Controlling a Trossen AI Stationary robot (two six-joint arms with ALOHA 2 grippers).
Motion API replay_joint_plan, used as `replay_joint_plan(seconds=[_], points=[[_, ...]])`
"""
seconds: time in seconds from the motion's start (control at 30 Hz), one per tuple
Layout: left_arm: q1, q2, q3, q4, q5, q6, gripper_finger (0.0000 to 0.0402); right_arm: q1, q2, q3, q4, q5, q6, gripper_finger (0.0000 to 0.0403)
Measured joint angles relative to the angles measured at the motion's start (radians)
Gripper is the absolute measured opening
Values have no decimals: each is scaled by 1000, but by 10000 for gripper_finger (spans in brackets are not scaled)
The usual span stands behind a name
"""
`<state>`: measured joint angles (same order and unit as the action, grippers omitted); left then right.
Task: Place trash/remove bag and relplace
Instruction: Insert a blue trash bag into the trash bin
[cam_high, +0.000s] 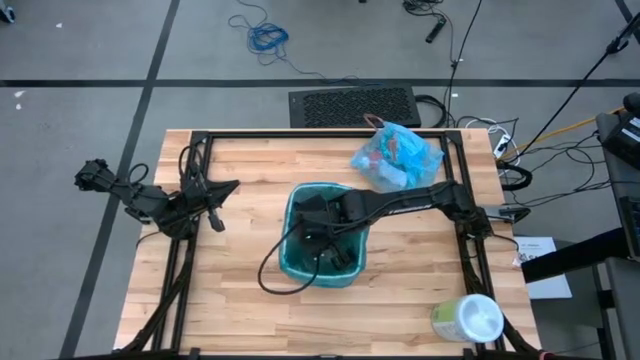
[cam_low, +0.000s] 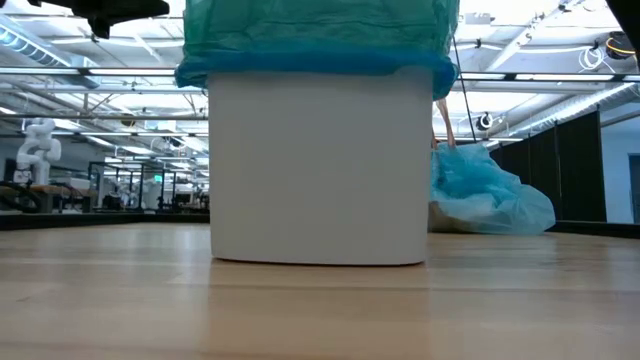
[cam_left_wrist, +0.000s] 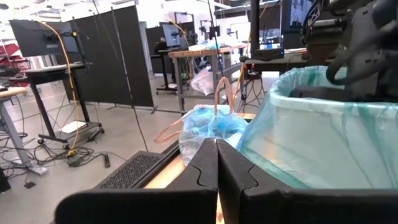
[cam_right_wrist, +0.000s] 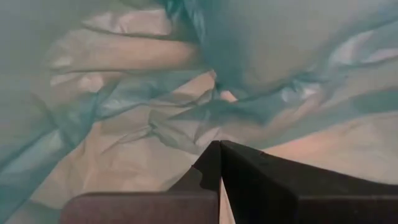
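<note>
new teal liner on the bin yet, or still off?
On. The teal liner is folded over the white bin rim; the right gripper, shut, is inside it.

Right arm (cam_high: 400, 203) filling the lined bin (cam_high: 322, 262) mouth; front tabletop (cam_high: 240, 320) open.

Counted on the table: one white bin (cam_low: 318, 170), lined with one teal-green bag (cam_high: 296, 262); one filled light-blue bag (cam_high: 396, 157), knotted and lying just beyond the bin; one white-and-green tub (cam_high: 466, 320) near the table's front corner on the right arm's side. Two dark arms, hence two grippers: left gripper (cam_left_wrist: 217, 163) pressed together beside the bin, right gripper (cam_right_wrist: 220, 163) likewise pressed together, down inside the bin against crumpled teal plastic. Beyond the table, one black mat (cam_high: 352, 104) and one coil of blue cable (cam_high: 267, 38) on the floor.
</note>
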<state>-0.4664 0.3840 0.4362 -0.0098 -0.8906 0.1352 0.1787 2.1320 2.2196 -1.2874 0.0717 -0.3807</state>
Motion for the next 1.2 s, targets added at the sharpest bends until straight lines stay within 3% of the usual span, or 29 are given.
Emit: replay_joint_plan(seconds=[0.67, 1.2], points=[[0, 0, 0, -2, 0, 0, 0, 0, 154, 1, -7, -30, 51, 0], [0, 0, 0, -2, 0, 0, 0, 3, 99, 0, -26, -26, 76, 0]])
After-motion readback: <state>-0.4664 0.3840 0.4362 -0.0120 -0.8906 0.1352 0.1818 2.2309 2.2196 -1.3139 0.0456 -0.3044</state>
